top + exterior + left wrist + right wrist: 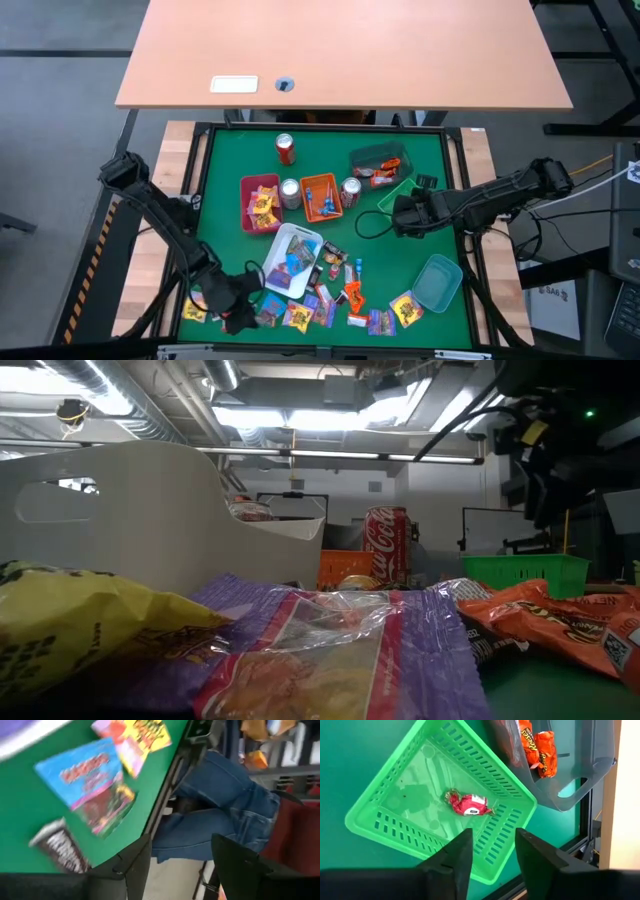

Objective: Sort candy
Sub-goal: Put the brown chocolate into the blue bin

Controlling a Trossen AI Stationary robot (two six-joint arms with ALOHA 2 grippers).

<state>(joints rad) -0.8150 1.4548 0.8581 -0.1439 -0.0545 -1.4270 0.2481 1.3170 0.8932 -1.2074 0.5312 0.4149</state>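
right gripper (490,852), spread, hangs over green basket (395,827) holding one red candy (469,804); three soda cans (285,148) nearby.

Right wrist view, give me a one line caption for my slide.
Right gripper open above a green basket holding one red wrapped candy, orange packets in the grey tray beside it.

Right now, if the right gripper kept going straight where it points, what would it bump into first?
Probably the green basket. The right gripper hangs open over it, so it would likely hit the basket's floor beside the red candy lying inside, though depth is hard to judge.
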